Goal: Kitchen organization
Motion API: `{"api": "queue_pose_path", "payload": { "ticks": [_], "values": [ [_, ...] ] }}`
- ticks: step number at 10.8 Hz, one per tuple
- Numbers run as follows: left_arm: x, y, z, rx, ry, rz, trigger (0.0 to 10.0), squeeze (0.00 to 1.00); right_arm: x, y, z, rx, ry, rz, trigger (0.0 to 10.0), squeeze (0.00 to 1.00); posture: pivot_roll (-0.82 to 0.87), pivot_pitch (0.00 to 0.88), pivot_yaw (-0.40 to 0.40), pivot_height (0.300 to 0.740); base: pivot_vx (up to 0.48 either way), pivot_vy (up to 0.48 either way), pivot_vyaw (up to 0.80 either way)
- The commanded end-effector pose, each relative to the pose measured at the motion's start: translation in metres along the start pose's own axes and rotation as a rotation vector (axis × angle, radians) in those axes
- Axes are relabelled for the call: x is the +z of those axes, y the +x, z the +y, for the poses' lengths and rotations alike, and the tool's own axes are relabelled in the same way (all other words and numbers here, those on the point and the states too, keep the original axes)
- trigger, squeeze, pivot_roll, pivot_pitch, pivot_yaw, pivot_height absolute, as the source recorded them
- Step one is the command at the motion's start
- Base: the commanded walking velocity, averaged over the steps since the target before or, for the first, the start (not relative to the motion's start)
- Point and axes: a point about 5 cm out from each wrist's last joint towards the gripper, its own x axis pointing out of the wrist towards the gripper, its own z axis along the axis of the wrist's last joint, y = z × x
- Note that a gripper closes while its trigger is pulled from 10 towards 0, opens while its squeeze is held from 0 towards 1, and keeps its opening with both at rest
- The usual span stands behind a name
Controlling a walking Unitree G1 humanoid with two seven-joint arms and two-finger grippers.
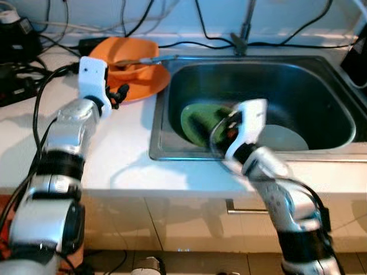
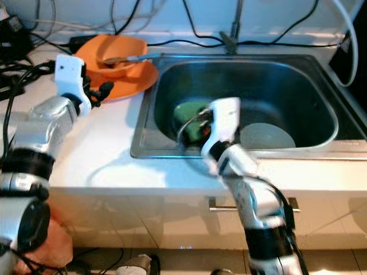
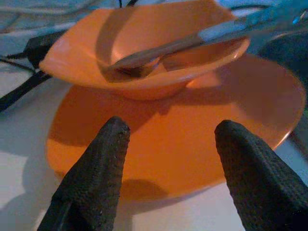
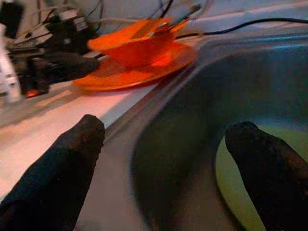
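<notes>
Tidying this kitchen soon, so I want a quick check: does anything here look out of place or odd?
Several black cables trail across the counter behind the sink, near the wet area. A green plate and a pale plate lie in the basin. A spoon sits in the orange bowl, stacked on the orange plate. No spills or damage.

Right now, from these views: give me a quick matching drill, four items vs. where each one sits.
Items:
1. spoon
2. orange bowl
3. green plate
4. left end effector

Places:
A. in the sink
B. stacked on the orange plate
C. open, just short of the orange plate's rim
D. lying in the bowl, handle toward the sink

Pairs: 1-D, 2-B, 3-A, 4-C
</notes>
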Motion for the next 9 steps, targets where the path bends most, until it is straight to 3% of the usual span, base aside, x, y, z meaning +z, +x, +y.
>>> {"api": "queue_pose_path", "payload": {
  "ticks": [1,3,6,9],
  "values": [
    [-0.001,0.003,0.002,-0.002,0.029,0.027,10.0,0.0,-0.002,-0.008,0.005,0.024,0.012,0.029,10.0,0.0,0.1,0.073,0.068,0.74,0.0,0.0,0.0],
    [-0.009,0.007,0.002,-0.003,0.028,0.075,10.0,0.0,-0.006,-0.018,0.008,0.012,0.016,0.072,10.0,0.0,0.08,0.082,0.072,0.74,0.0,0.0,0.0],
    [-0.024,0.009,0.0,-0.044,0.111,0.183,10.0,0.0,-0.009,-0.024,0.011,-0.004,0.004,0.107,10.0,0.0,0.08,0.095,0.083,0.74,0.0,0.0,0.0],
    [-0.04,0.004,-0.001,-0.196,0.177,0.327,10.0,0.0,-0.017,-0.027,0.014,-0.008,0.003,0.142,10.0,0.0,0.08,0.101,0.082,0.74,0.0,0.0,0.0]
  ]
}}
